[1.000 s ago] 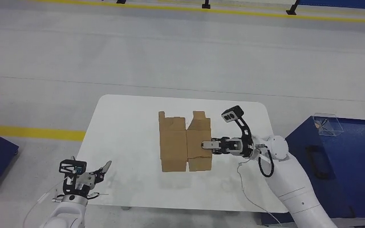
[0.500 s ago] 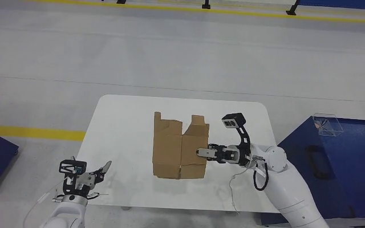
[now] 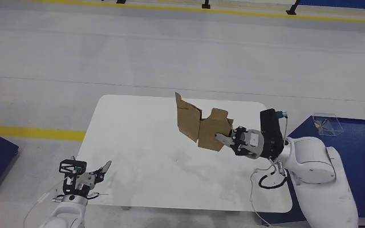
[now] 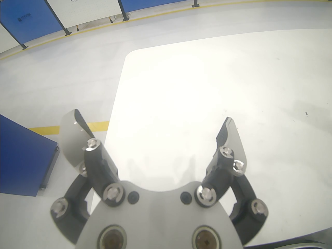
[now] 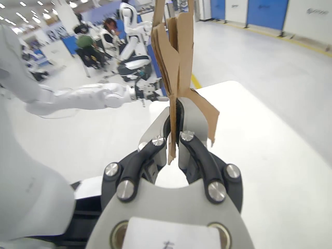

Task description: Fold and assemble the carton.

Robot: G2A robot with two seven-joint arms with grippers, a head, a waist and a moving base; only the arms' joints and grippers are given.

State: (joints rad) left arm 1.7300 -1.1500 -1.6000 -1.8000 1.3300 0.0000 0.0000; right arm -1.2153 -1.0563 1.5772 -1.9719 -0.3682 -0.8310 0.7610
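The carton (image 3: 199, 124) is a flattened brown cardboard blank, held up off the white table (image 3: 142, 165) on edge, over its right half. My right gripper (image 3: 221, 137) is shut on the carton's edge; in the right wrist view the cardboard (image 5: 171, 58) stands upright, clamped between the fingers (image 5: 175, 120). My left gripper (image 3: 94, 175) sits low at the table's front left corner, open with nothing between its fingers (image 4: 228, 133). The left gripper (image 5: 151, 93) also shows far off in the right wrist view.
A blue cabinet (image 3: 325, 154) with a clear box (image 3: 326, 122) on top stands right of the table. Another blue block (image 4: 23, 161) sits by the table's left corner. Yellow floor lines run past the table.
The right gripper has lifted the carton and swung it up and to the right, now on edge in the air. The left arm has not moved.
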